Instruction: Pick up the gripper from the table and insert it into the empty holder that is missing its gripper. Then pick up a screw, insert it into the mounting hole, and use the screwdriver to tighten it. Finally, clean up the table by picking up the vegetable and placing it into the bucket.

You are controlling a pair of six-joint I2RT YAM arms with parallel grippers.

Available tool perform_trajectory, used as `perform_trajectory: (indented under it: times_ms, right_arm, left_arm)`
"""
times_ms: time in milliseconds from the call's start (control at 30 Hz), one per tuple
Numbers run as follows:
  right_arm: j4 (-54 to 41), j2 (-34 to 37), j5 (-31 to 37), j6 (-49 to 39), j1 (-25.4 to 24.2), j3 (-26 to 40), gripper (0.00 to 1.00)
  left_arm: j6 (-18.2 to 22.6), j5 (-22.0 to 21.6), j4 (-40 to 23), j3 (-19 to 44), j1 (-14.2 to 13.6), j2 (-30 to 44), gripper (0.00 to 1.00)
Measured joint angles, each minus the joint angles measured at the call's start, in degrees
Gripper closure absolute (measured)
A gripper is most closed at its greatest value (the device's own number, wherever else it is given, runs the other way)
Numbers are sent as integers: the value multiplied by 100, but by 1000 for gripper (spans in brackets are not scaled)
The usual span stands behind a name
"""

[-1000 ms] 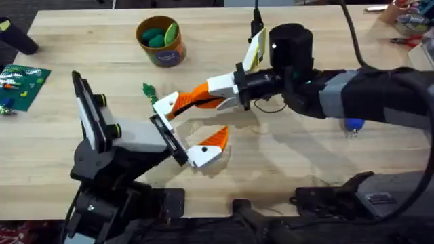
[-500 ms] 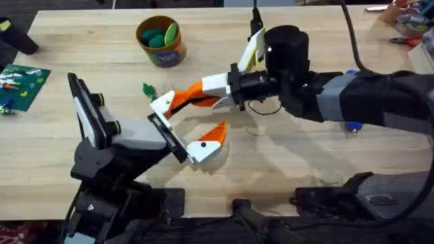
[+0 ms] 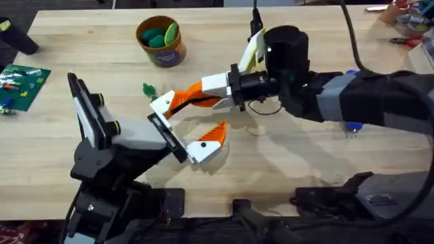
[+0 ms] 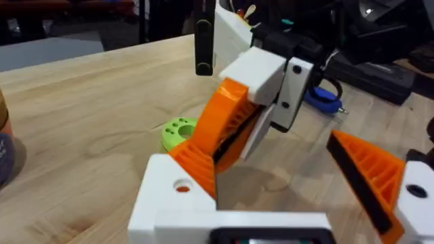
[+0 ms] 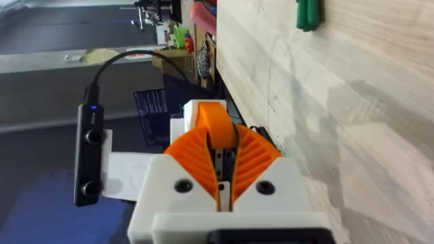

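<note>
My right gripper (image 3: 184, 102) is shut on the orange ribbed gripper (image 3: 193, 95) above the table (image 3: 298, 163). In the left wrist view the gripper's (image 4: 218, 132) lower end meets the white holder (image 4: 163, 203), and orange shows through the mounting hole (image 4: 182, 185). My left gripper (image 3: 186, 125) is open, and its other prong carries an orange finger (image 3: 214, 135). In the right wrist view my ribbed pads (image 5: 251, 156) clamp the gripper (image 5: 215, 125). A green vegetable (image 3: 149, 90) lies just beyond the holder. The bucket (image 3: 161, 41) stands at the back with green items inside. The blue screwdriver (image 3: 352, 124) lies mostly hidden under my right arm.
A green circuit board (image 3: 24, 85) lies at the table's left edge. Tools and clutter (image 3: 407, 20) sit at the far right corner. Bare wood stretches in front of my right arm, toward the near edge.
My right gripper has shifted slightly left with the orange gripper, and the left arm has edged left too. Over the last half second nothing has moved.
</note>
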Motion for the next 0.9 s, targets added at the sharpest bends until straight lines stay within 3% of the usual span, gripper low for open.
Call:
perform_trajectory:
  times_ms: [433,900]
  right_arm:
    - [-74,2,-127,-2,0,-13,719]
    - [-159,81,-270,-3,133,-66,314]
  left_arm:
    - [47,4,7,0,0,0,14]
    - [176,248,9,3,-55,-18,14]
